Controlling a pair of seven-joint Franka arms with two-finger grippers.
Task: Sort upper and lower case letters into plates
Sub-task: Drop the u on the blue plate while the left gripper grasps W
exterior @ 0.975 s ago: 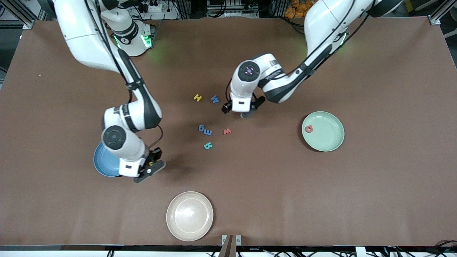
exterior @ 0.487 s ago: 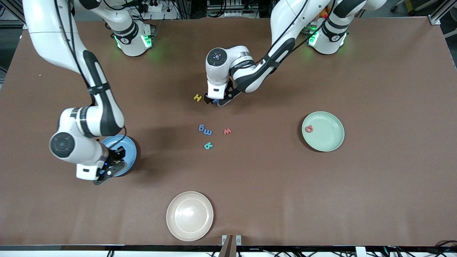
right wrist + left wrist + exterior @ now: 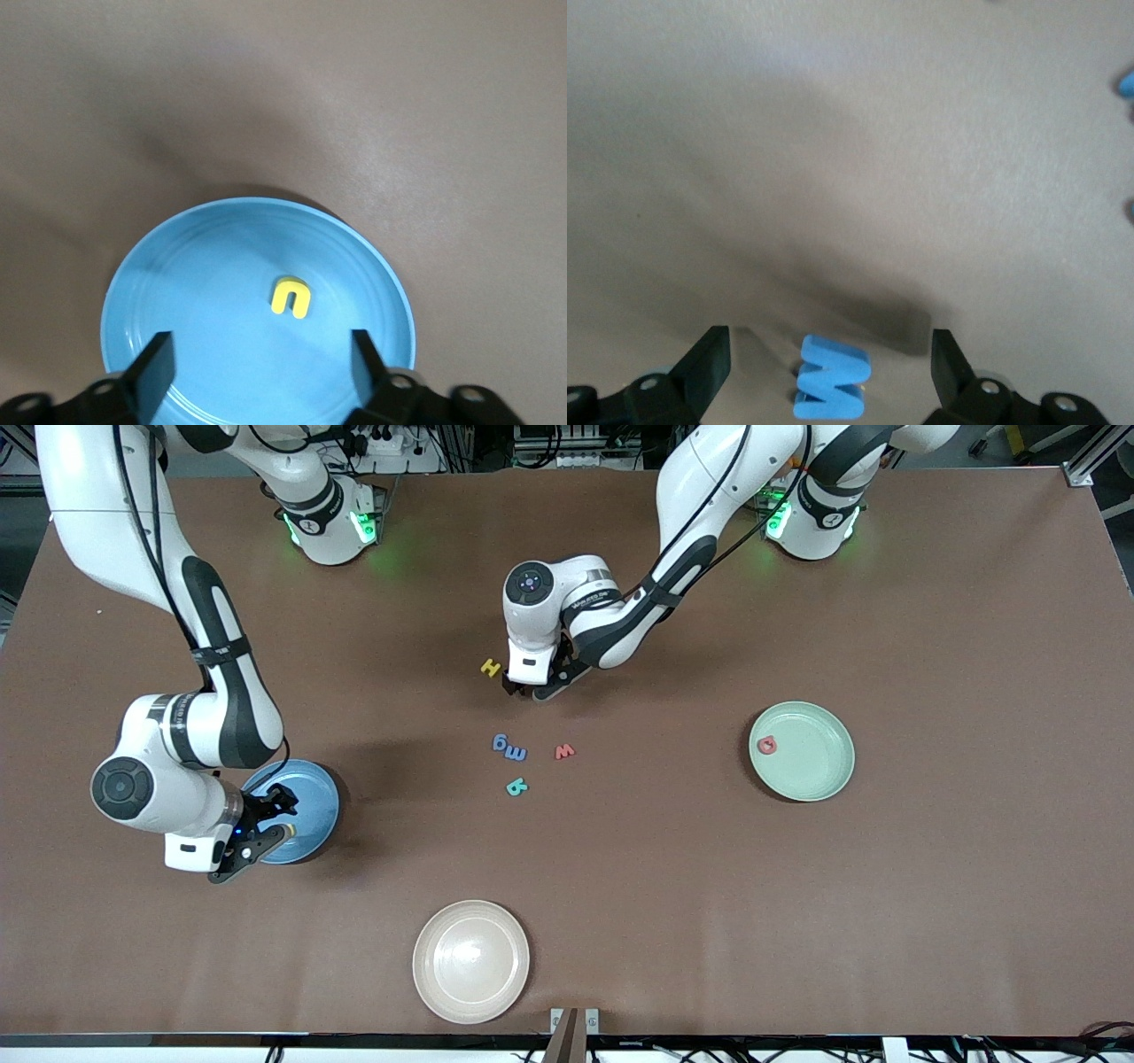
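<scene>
- The blue W (image 3: 830, 376) is lying flat on the worktop, at about 12 o'clock of the loose group of letters in the front view. The yellow H (image 3: 490, 666) is sitting just beside it at 9 o'clock.
- The left hand (image 3: 529, 688) is low over that W with its fingers spread wide, one on each side and neither touching it. A second ago it was hanging higher, just to the right of the W, so it has swung across and come down for a pick.
- The W looks like a capital, so I judge it is heading for the green plate (image 3: 824, 766) at 3 o'clock of the group. A red letter (image 3: 767, 745) is already lying in that plate.
- The yellow n (image 3: 291, 297) is now resting inside the blue plate (image 3: 310, 815), at 8 o'clock of the group.
- The right hand (image 3: 257, 841) is hovering over that plate, wide open and empty. It has moved there within the last second, so the drop looks finished and one small letter is counting as sorted.
- Four letters are waiting in the group: the blue g (image 3: 500, 741), the blue m (image 3: 516, 753), the red w and the teal letter (image 3: 516, 786).
- The cream plate (image 3: 470, 960) is sitting at 6 o'clock with nothing in it.
- Closing on the W squarely is mattering next, since the H is lying close enough to get nudged.
</scene>
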